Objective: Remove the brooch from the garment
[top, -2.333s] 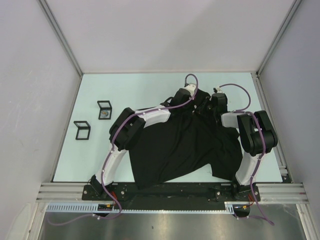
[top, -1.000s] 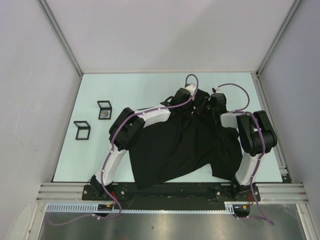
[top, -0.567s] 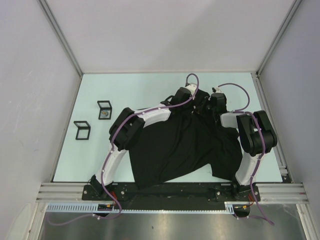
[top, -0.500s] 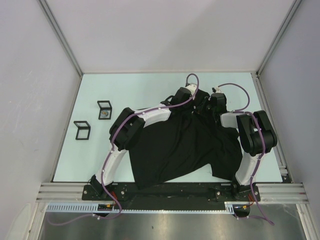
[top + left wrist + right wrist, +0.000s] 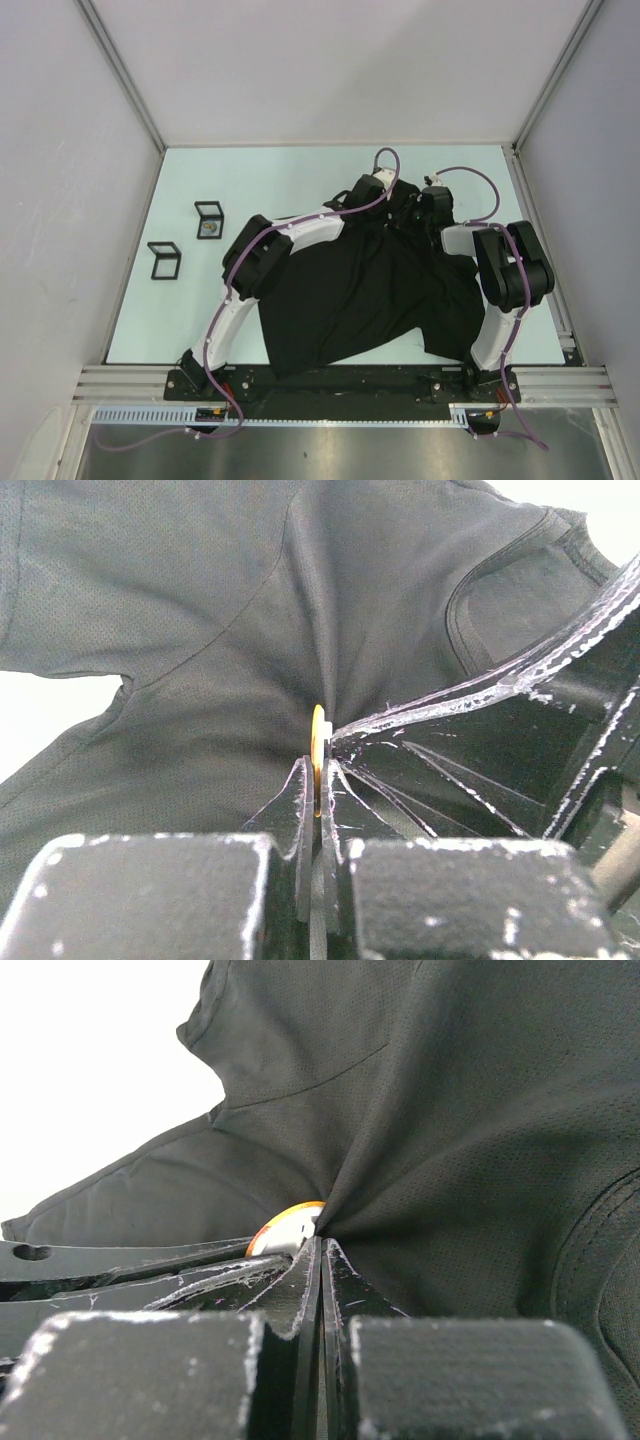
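The black T-shirt (image 5: 360, 290) lies crumpled on the table between the arms. Both grippers meet at its far edge near the collar. My left gripper (image 5: 318, 765) is shut on the brooch (image 5: 317, 730), a thin round disc with a yellow-orange rim, seen edge-on between the jaws. My right gripper (image 5: 320, 1245) is shut on a pinch of cloth (image 5: 420, 1160) right beside the brooch (image 5: 285, 1232), and the cloth is drawn into tight folds there. In the top view the left gripper (image 5: 392, 215) and the right gripper (image 5: 412, 218) touch; the brooch is hidden.
Two small black-framed boxes (image 5: 209, 220) (image 5: 164, 260) stand on the pale green table at the left. Enclosure walls and metal rails bound the table on three sides. The shirt covers the table's middle and right.
The left arm's elbow has shifted slightly. Both grippers stay together at the shirt's far edge, still shut.
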{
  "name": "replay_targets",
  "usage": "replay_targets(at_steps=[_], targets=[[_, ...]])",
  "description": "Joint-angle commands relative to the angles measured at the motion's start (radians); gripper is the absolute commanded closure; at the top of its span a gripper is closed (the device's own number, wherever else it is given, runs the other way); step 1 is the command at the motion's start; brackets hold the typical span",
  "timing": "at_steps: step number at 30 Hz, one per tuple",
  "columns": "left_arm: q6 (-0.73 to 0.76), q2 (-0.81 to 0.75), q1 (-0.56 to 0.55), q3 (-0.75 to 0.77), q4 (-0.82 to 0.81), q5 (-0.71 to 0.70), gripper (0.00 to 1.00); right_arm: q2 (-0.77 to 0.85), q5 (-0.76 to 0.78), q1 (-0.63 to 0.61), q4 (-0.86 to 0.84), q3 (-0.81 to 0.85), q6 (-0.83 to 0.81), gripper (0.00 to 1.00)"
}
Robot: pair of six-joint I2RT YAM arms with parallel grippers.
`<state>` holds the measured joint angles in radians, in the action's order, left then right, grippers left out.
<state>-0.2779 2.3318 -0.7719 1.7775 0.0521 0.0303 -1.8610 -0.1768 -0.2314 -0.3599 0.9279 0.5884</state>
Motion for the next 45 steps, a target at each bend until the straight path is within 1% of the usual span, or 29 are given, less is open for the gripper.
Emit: replay_targets(at_steps=[1,7,11,13,14,15,17,19,21,22,26,32,39,45], targets=[[0.011,0.021,-0.040,0.042,0.017,0.089,1.00,0.025,-0.055,-0.023,-0.109,0.032,-0.004,1.00],[0.017,0.015,-0.044,0.017,0.017,0.126,0.99,0.011,-0.098,-0.026,-0.151,0.032,-0.001,1.00],[0.020,0.004,-0.046,0.010,0.005,0.112,1.00,0.019,-0.079,-0.028,-0.125,0.032,-0.004,1.00],[0.025,-0.005,-0.044,0.010,0.002,0.091,1.00,0.023,-0.038,-0.028,-0.107,0.032,-0.010,1.00],[0.026,-0.009,-0.044,0.007,0.000,0.077,1.00,0.046,0.002,-0.031,-0.052,0.034,-0.018,1.00],[0.025,-0.023,-0.044,0.003,-0.004,0.038,1.00,0.060,0.090,-0.032,-0.018,0.032,-0.021,1.00],[0.025,-0.035,-0.041,-0.013,-0.027,0.002,1.00,0.095,0.138,-0.026,0.054,0.031,-0.022,1.00],[0.023,-0.054,-0.037,-0.027,-0.047,-0.029,1.00,0.109,0.163,-0.026,0.067,0.023,-0.022,0.98],[0.022,-0.063,-0.033,-0.027,-0.047,-0.029,1.00,0.103,0.155,-0.025,0.059,0.015,-0.018,0.95],[0.023,-0.065,-0.032,-0.027,-0.082,-0.058,1.00,0.097,0.145,-0.022,0.055,0.014,-0.015,0.94],[0.026,-0.075,-0.032,-0.027,-0.093,-0.079,1.00,0.080,0.114,-0.003,0.042,0.015,-0.004,0.92],[0.022,-0.106,-0.030,-0.064,-0.127,-0.113,1.00,0.056,0.079,0.003,0.026,0.017,0.004,0.94],[0.016,-0.115,-0.029,-0.075,-0.146,-0.089,1.00,0.031,0.027,0.004,-0.016,0.015,0.010,0.95],[0.011,-0.111,-0.027,-0.072,-0.150,-0.069,1.00,0.022,0.014,0.007,-0.022,0.015,0.014,0.96]])
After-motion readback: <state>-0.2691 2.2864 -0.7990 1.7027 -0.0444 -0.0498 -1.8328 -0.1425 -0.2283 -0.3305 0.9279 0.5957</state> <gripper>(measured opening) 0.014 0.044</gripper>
